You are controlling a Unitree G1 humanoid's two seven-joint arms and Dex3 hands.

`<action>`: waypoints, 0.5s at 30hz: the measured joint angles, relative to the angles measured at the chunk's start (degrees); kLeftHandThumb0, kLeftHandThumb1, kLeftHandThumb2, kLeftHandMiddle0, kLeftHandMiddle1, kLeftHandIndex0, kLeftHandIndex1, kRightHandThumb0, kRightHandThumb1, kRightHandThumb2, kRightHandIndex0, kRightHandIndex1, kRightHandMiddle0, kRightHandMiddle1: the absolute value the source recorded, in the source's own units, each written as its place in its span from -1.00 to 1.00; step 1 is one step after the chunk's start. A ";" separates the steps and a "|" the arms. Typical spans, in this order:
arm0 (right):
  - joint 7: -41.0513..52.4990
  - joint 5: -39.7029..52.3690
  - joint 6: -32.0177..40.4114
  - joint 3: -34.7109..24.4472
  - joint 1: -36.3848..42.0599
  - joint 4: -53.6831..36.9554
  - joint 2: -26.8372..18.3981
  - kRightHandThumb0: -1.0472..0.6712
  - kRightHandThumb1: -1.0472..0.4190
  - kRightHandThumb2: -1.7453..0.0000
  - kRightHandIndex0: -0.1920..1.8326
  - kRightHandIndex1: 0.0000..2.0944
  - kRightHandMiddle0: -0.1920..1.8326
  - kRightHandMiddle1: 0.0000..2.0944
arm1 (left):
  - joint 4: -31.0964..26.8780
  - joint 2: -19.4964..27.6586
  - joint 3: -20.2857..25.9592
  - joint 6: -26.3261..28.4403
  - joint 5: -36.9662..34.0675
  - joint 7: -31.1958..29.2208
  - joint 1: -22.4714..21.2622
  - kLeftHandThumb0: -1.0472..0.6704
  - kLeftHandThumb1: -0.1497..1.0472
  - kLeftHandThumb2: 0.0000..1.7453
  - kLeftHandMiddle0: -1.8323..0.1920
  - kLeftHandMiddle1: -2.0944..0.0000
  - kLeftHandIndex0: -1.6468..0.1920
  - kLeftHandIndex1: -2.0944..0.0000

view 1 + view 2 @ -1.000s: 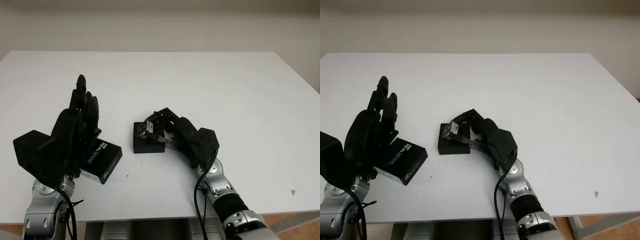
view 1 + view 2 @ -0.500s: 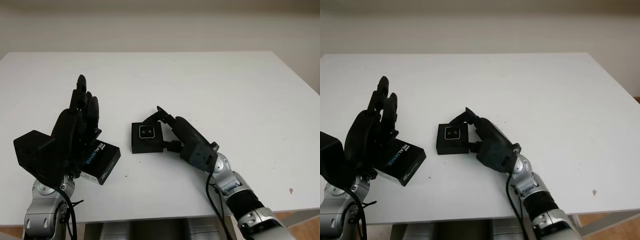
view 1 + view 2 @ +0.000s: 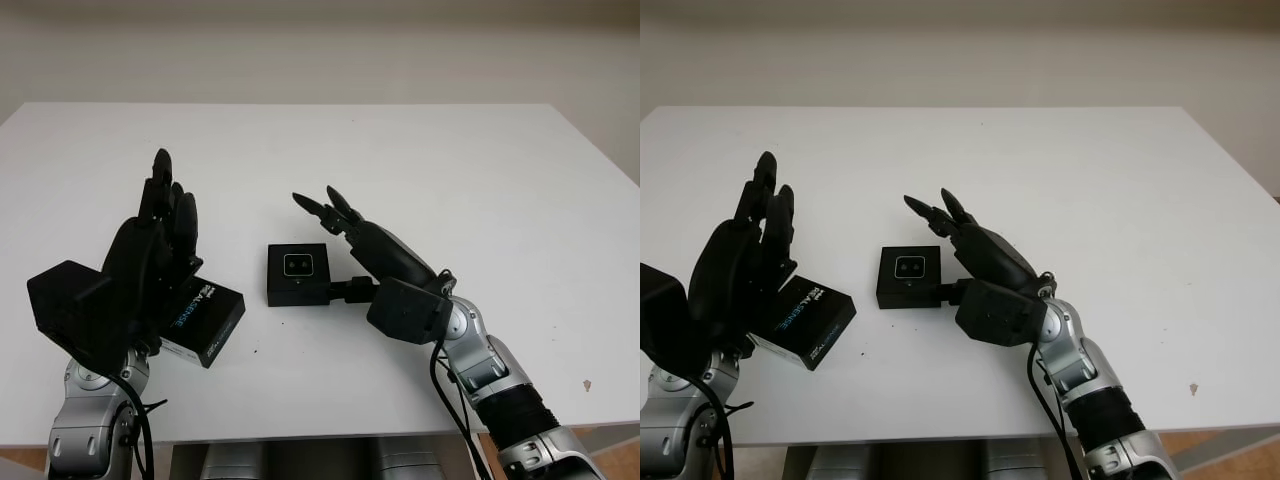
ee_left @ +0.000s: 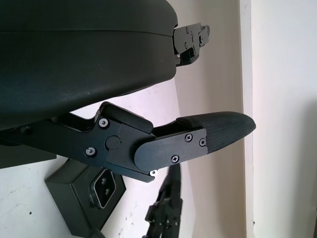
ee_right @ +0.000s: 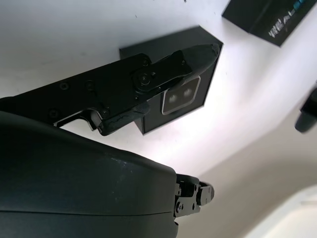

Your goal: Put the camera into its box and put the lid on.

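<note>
While the square silver camera (image 3: 299, 264) sits in its black box (image 3: 298, 293), right robot hand (image 3: 345, 222) hovers spread.

Matt black box (image 3: 297, 274) holding a glossy-faced camera (image 3: 299, 264); printed matt lid (image 3: 201, 320); smooth white table (image 3: 480, 170); matt black plastic right hand (image 3: 362, 240), textured fingertips (image 4: 228, 128).

White table (image 3: 480, 170) filled most of frame, far edge running across upper part. Pale beige wall (image 3: 320, 50) behind, along top. Strip of brownish floor (image 3: 610, 455) at lower right corner. Small dark speck on tabletop, lower right.
</note>
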 measured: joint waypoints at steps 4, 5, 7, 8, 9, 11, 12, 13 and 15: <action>-0.31 5.12 1.27 -2.62 1.04 -3.85 1.07 -0.63 -0.98 0.89 -1.00 -1.00 -0.98 -0.96 | 0.00 0.67 0.20 -0.72 0.59 0.00 -0.06 -0.70 1.00 -0.27 1.00 1.00 1.00 1.00; 0.18 7.12 2.57 -3.47 1.31 -5.17 1.56 -0.64 -0.99 0.84 -1.00 -0.99 -0.97 -0.95 | -0.02 1.48 0.30 -0.82 1.17 -0.11 -0.12 -0.72 1.00 -0.28 1.00 1.00 1.00 1.00; 2.12 12.32 6.18 -5.33 1.78 -7.60 2.57 -0.64 -1.00 0.79 -1.00 -0.99 -0.97 -0.95 | -0.14 3.92 0.81 -0.95 2.74 -0.99 -0.28 -0.75 1.00 -0.33 1.00 1.00 1.00 1.00; 3.19 15.23 7.75 -6.45 1.91 -8.33 3.00 -0.63 -1.00 0.76 -0.99 -0.98 -0.96 -0.95 | -0.26 5.60 1.37 -0.99 2.99 -1.95 -0.54 -0.74 1.00 -0.42 0.96 0.98 0.96 0.98; 4.26 18.32 9.77 -7.80 1.97 -9.20 3.47 -0.63 -1.00 0.73 -0.98 -0.97 -0.96 -0.95 | -0.34 7.79 2.22 -1.01 2.87 -3.55 -1.09 -0.71 1.00 -0.46 0.93 0.96 0.92 0.96; 5.54 22.99 13.36 -10.07 1.92 -10.41 3.87 -0.61 -1.00 0.62 -0.95 -0.95 -0.94 -0.94 | -0.41 12.22 3.94 -1.76 2.83 -6.88 -2.79 -0.65 1.00 -0.58 0.71 0.87 0.72 0.86; 6.08 25.14 15.02 -11.16 1.89 -10.91 3.98 -0.59 -1.00 0.59 -0.95 -0.95 -0.94 -0.94 | -0.39 14.53 4.73 -2.50 2.85 -8.32 -3.70 -0.63 1.00 -0.64 0.63 0.84 0.64 0.83; 6.56 27.34 16.76 -12.29 1.75 -11.32 4.18 -0.57 -1.00 0.54 -0.96 -0.95 -0.95 -0.94 | -0.31 16.64 5.53 -3.18 2.86 -9.55 -4.69 -0.59 1.00 -0.71 0.54 0.82 0.57 0.80; 7.33 31.42 20.49 -14.42 1.28 -12.05 4.43 -0.55 -1.00 0.50 -0.97 -0.96 -0.97 -0.95 | -0.25 19.67 6.61 -3.60 3.32 -10.52 -6.30 -0.55 0.99 -0.84 0.36 0.78 0.40 0.72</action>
